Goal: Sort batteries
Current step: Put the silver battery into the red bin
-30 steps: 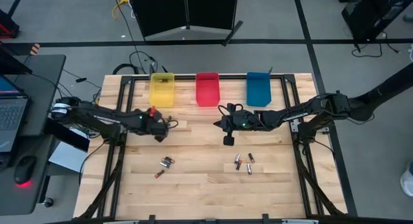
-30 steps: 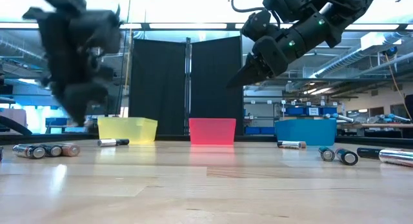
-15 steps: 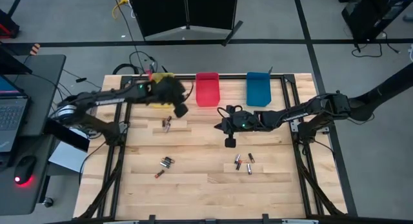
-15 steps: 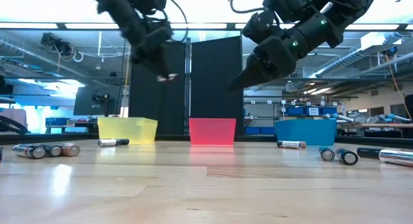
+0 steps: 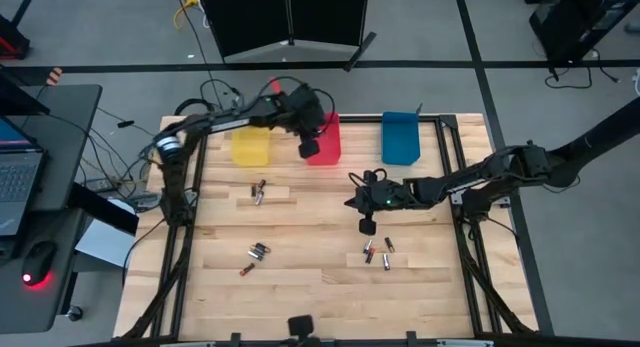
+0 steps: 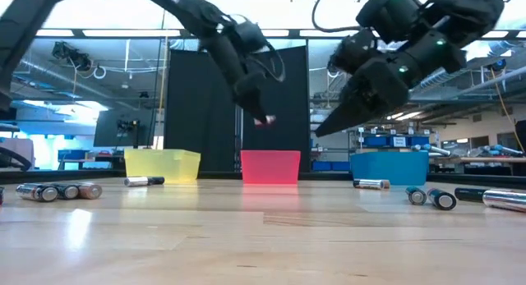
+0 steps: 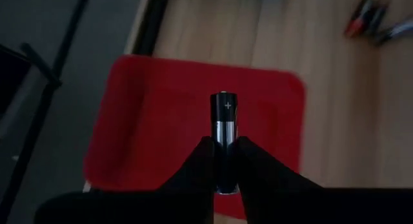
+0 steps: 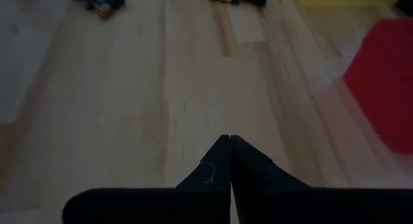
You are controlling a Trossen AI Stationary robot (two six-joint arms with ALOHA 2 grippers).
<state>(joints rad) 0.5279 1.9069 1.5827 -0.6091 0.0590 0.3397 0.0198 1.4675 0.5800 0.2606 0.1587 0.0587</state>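
While a single battery [image 7: 223,130], dark at the plus end and silvery below, stands pinched between the fingertips of the left gripper [image 7: 221,161], that gripper hangs directly over the red bin [image 5: 323,139] at the far edge of the table [image 5: 310,287], so the step in hand looks like the drop: the cell has been carried and only needs letting go. The next move calls for the fingers to part while they stay over the bin's mouth, low enough that the cell does not bounce out. A second ago this arm was down over the left half of the table, and half a second ago beside the yellow bin [image 5: 251,147]; it has since swung across to the red one. The right gripper [image 5: 367,225], its fingers pressed together and holding nothing, has moved nearer the four batteries [image 5: 377,252] lying in the right half, and hangs just above the wood. Other cells lie untouched: three in front of the yellow bin and a small group [image 5: 256,255] nearer the front. The blue bin [image 5: 400,137] stands at the right of the row.
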